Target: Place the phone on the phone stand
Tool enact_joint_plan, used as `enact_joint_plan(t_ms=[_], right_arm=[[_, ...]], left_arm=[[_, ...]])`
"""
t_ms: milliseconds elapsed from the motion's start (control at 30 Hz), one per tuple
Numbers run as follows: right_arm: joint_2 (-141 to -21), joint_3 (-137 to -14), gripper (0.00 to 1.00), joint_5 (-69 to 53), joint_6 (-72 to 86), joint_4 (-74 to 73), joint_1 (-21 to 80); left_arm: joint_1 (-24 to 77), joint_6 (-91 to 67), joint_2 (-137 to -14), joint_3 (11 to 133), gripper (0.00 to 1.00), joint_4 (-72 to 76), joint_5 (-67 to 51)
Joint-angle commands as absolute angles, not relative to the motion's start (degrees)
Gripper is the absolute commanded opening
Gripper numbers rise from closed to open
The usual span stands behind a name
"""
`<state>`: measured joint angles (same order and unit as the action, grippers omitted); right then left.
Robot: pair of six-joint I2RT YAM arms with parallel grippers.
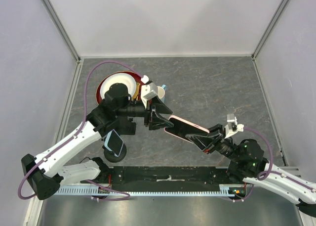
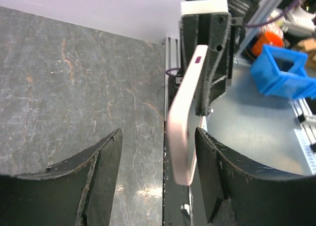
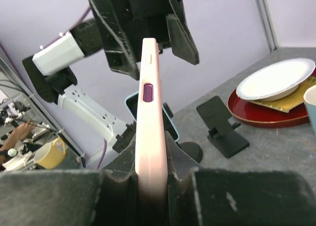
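Note:
A pink phone (image 1: pixel 180 127) is held edge-up above the table between the two arms. My right gripper (image 1: pixel 201 137) is shut on its near end, seen close in the right wrist view (image 3: pixel 150 171) with the phone (image 3: pixel 150 122) between the pads. My left gripper (image 1: pixel 159 119) is open, and the phone's far end (image 2: pixel 185 127) lies between its jaws (image 2: pixel 158 171), close to the right finger (image 2: pixel 212 171) with a small gap. An empty black phone stand (image 3: pixel 221 124) stands on the table beyond the phone, mostly hidden under the left arm in the top view.
A blue-cased phone (image 1: pixel 113 143) leans on a round-based stand (image 1: pixel 116 154) at the near left. A white plate (image 1: pixel 118 82) on a red plate (image 1: pixel 101 90) and a light blue cup (image 1: pixel 157 91) stand behind the left gripper. Walls enclose the table.

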<state>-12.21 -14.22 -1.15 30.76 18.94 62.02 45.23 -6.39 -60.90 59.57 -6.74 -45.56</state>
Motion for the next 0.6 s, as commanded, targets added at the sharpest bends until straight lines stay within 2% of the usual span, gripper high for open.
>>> enact_joint_plan(t_ms=[0,200,267,433,567], right_arm=[[-12.6,-18.4,0.0,2.0,30.7,27.3,62.1],[-17.9,-20.3,0.0,2.5,29.0,30.3,62.1],[-18.9,-20.2,0.0,2.6,28.9,33.2,62.1],[-19.3,-17.8,0.0,5.7,29.4,38.8,62.1],[-19.8,-16.6,0.0,6.5,30.4,41.3,62.1]], left_arm=[[42.2,-19.5,-61.7,57.8,0.66,4.7,-45.5],[41.9,-30.4,-64.3,57.6,0.66,14.6,-51.8],[42.0,-32.5,-64.1,56.6,0.63,16.5,-51.9],[42.0,-38.0,-64.2,55.9,0.41,15.9,-51.9],[42.0,-41.4,-63.5,54.1,0.37,17.7,-51.5]])
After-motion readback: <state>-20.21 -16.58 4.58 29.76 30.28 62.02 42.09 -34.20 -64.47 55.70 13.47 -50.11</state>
